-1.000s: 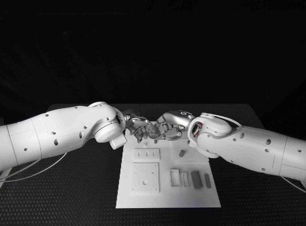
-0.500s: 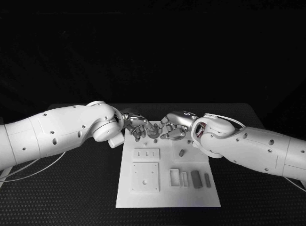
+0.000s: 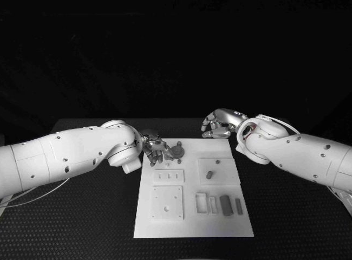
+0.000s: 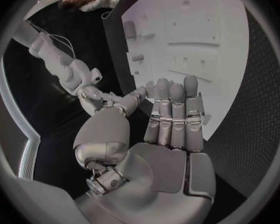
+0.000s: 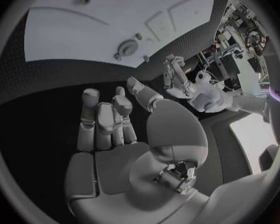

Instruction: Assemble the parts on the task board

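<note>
Task board (image 3: 193, 230): white plate lying flat mid-counter (image 3: 82, 227), its near end well short of both hands.

Nearest the camera, a row of grey parts (image 3: 225, 206) on the board's near right quarter. Three count clearly: a pale upright-edged block, a darker wide bar, a thin bar at the right; a fourth sliver between them is too small to be sure of. All lie side by side, well apart from either hand. Beside them on the left, a square raised panel (image 3: 167, 203) with a small hole near its middle.

Farther on, a small panel with three slots (image 3: 168, 176), just nearer than the left fingers. To its right a square panel holds two small grey parts (image 3: 210, 175), one lying tilted.

Left hand (image 3: 156, 148): over the board's far left corner, fingers (image 4: 172, 115) extended side by side toward the board, thumb apart, nothing held. Just beyond the fingertips stands one round knob-like part (image 3: 177, 151) on the board; whether they touch it I cannot tell. The left forearm hides the counter beside that corner.

Right hand (image 3: 220, 124): beyond the board's far edge, above bare counter, fingers (image 5: 102, 119) loosely curved and spread, palm empty. The right wrist view shows the round part (image 5: 128, 48) well clear of these fingers, near the board's edge.
</note>
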Action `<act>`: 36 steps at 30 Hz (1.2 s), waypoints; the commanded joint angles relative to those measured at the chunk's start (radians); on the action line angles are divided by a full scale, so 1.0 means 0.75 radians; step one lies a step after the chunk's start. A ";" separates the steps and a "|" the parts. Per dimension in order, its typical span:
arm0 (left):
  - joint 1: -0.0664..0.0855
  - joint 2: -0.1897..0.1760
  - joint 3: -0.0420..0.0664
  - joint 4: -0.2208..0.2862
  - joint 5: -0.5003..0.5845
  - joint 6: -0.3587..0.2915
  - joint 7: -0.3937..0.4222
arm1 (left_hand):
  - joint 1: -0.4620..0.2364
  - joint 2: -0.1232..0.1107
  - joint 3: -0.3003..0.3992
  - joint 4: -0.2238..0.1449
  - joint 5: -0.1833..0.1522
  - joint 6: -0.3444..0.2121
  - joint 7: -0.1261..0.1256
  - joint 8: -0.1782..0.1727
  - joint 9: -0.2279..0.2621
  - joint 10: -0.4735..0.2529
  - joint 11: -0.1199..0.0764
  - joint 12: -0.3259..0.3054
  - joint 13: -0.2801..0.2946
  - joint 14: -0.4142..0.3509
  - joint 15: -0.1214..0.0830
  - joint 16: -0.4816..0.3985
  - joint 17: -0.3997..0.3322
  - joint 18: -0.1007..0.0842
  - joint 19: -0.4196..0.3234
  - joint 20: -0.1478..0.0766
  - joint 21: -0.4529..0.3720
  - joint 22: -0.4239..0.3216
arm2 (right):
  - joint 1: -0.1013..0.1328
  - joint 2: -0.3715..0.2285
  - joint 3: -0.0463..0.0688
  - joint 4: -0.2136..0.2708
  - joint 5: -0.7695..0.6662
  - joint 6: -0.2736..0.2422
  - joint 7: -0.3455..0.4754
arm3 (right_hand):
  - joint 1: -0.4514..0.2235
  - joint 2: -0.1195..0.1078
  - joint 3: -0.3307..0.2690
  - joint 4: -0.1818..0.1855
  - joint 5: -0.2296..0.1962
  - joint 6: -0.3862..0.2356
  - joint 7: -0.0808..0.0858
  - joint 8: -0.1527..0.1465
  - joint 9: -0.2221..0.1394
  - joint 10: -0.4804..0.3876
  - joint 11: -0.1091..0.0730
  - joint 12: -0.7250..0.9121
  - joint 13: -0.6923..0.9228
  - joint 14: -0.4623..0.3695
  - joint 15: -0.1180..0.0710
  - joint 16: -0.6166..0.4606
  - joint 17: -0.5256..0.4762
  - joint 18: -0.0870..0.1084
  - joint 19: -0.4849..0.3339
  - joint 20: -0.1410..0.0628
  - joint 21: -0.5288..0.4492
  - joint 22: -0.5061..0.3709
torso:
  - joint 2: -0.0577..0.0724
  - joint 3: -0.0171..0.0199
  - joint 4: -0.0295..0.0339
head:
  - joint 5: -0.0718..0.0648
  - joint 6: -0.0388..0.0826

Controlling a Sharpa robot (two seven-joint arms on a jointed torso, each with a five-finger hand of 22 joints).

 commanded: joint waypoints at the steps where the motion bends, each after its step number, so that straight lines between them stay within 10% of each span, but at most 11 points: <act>1: -0.007 0.017 -0.006 -0.016 -0.136 -0.039 -0.077 | 0.054 0.040 0.028 -0.027 0.006 0.011 -0.005 0.005 0.003 0.008 -0.004 0.006 0.000 0.005 -0.009 0.010 -0.002 0.022 0.011 -0.003 0.000 0.003 | 0.019 -0.005 0.018 -0.023 0.198 -0.051 0.048 | -0.005 -0.011 0.005 0.006 0.003 0.004 0.017 -0.006 0.002 -0.007 0.000 -0.009 -0.002 -0.010 -0.002 -0.010 -0.004 0.018 0.004 0.001 -0.009 0.015 | 0.001 0.0008 -0.0007 | -0.003 -0.007; 16: -0.039 0.081 -0.052 -0.083 -0.187 -0.019 -0.110 | 0.055 0.042 0.026 -0.032 0.008 0.019 -0.009 0.007 0.009 0.016 -0.009 0.015 0.004 0.011 -0.013 0.024 -0.001 0.022 0.018 -0.007 0.004 0.013 | 0.064 -0.007 0.092 -0.042 0.210 -0.018 0.046 | -0.012 -0.013 0.005 0.009 0.003 0.000 0.019 -0.011 0.005 -0.012 0.002 -0.014 -0.004 -0.023 0.000 -0.017 -0.019 0.018 0.000 0.003 -0.013 0.014 | 0.000 -0.0007 0.0014 | -0.014 -0.029; 36: -0.083 0.133 -0.064 -0.132 -0.201 -0.008 -0.119 | 0.053 0.044 0.026 -0.034 0.017 0.023 -0.011 0.007 0.013 0.018 -0.011 0.020 0.006 0.011 -0.015 0.031 -0.002 0.021 0.020 -0.009 0.006 0.020 | 0.068 0.003 0.100 -0.033 0.211 -0.005 0.048 | -0.014 -0.013 0.005 0.009 0.003 0.000 0.019 -0.012 0.006 -0.012 0.002 -0.015 -0.004 -0.025 0.001 -0.018 -0.020 0.018 -0.001 0.003 -0.014 0.014 | 0.001 -0.0022 -0.0021 | -0.025 -0.051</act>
